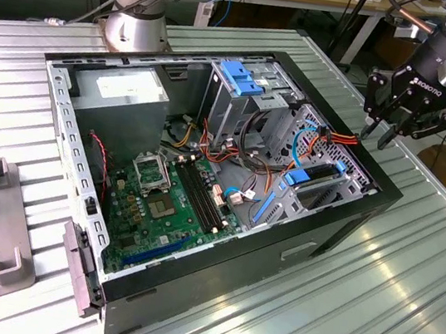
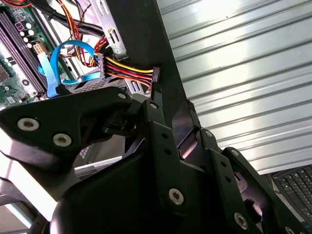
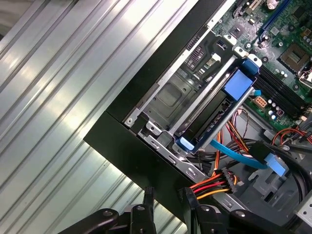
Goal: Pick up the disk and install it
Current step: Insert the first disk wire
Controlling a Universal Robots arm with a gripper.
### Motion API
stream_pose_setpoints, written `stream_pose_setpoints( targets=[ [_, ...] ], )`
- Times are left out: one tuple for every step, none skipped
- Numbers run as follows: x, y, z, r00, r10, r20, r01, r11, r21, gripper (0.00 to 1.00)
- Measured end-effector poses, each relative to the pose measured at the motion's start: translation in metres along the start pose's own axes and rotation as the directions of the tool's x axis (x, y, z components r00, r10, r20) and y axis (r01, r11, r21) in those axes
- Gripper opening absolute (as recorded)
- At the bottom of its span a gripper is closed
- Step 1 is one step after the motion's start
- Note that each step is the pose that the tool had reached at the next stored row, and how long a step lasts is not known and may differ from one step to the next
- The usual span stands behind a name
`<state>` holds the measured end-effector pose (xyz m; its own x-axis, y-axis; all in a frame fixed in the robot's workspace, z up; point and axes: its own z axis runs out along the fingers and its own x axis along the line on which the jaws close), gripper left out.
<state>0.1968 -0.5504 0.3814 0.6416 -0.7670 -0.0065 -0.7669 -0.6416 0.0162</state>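
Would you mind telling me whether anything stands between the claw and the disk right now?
The open claw hangs above the case's rim, apart from the disk. In the first wrist view a red, yellow and orange cable bundle lies between them, and a light-blue cable runs past the disk's near end. The disk's top looks uncovered.

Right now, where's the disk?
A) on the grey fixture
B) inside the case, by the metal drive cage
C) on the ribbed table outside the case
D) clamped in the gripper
B: in the first wrist view the disk, dark with blue rails, lies inside the case beside the metal drive cage. The gripper hangs open and empty near the case's rim.
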Motion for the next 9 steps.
stream_pose_setpoints(
  targets=[
    [0.0000,0.0000,0.0000,1.0000,0.000,0.0000,0.000,1.0000,0.0000,0.37],
    [0.0000,0.0000,0.0000,1.0000,0.000,0.0001,0.000,1.0000,0.0000,0.37],
    [0.0000,0.0000,0.0000,1.0000,0.000,0.0000,0.000,1.0000,0.0000,0.37],
    [-0.0002,0.0002,0.0000,1.0000,0.000,0.0000,0.000,1.0000,0.0000,0.37],
    [-0.0002,0.0002,0.0001,1.0000,0.000,0.0001,0.000,1.0000,0.0001,0.37],
    [-0.0002,0.0002,0.0000,1.0000,0.000,0.0001,0.000,1.0000,0.0000,0.37],
    [-0.0002,0.0002,0.0000,1.0000,0.000,0.0001,0.000,1.0000,0.0000,0.37],
    [-0.0002,0.0002,0.0000,1.0000,0.000,0.0000,0.000,1.0000,0.0000,0.37],
    [-0.0002,0.0002,0.0000,1.0000,0.000,0.0001,0.000,1.0000,0.0000,0.37]
  ],
)
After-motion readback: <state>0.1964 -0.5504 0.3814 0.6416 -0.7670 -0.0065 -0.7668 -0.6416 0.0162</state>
